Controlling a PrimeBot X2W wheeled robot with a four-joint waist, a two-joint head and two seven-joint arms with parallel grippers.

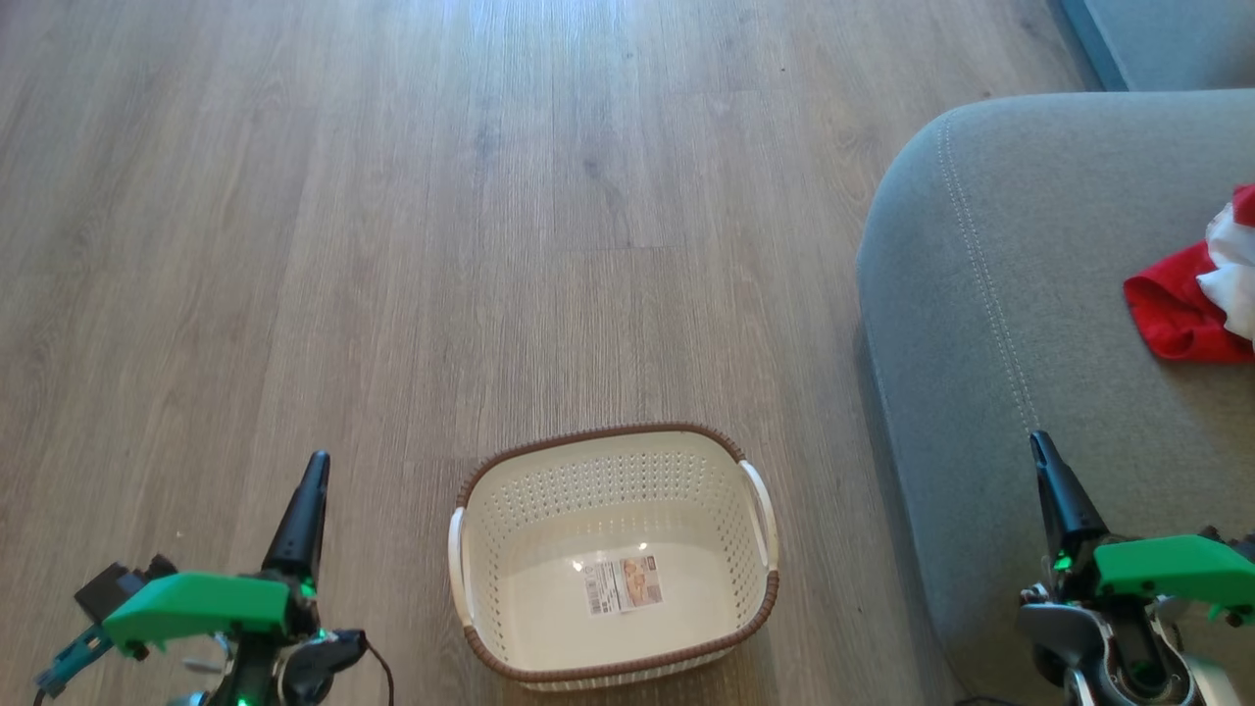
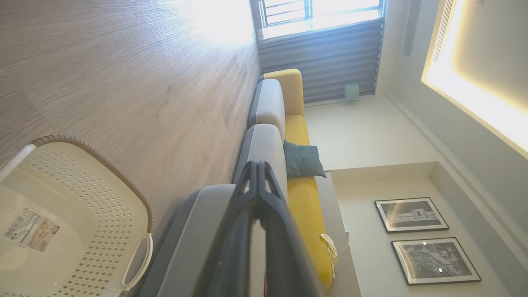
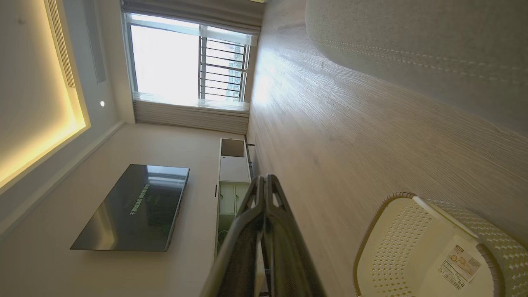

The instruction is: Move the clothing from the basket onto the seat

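Note:
The cream basket [image 1: 510, 628] with a brown rim stands on the wooden floor, holding just a paper label [image 1: 624, 585] on its base. Red and white clothing [image 1: 1191, 304] lies on the grey seat [image 1: 980, 343] at the right edge of the head view. My left gripper [image 1: 316, 463] is shut and empty, left of the basket. My right gripper [image 1: 1037, 441] is shut and empty, over the seat's front edge. In the left wrist view the left gripper [image 2: 258, 165] points past the basket [image 2: 82, 185] along the sofa. The right wrist view has the right gripper [image 3: 264, 178] beside the basket [image 3: 396, 247].
Wooden floor [image 1: 441, 216] stretches ahead and left of the basket. The grey and yellow sofa [image 2: 268, 107] runs toward a window, with a dark cushion [image 2: 303, 161] on it. A television [image 3: 136, 208] and a low cabinet [image 3: 231, 177] stand by the far wall.

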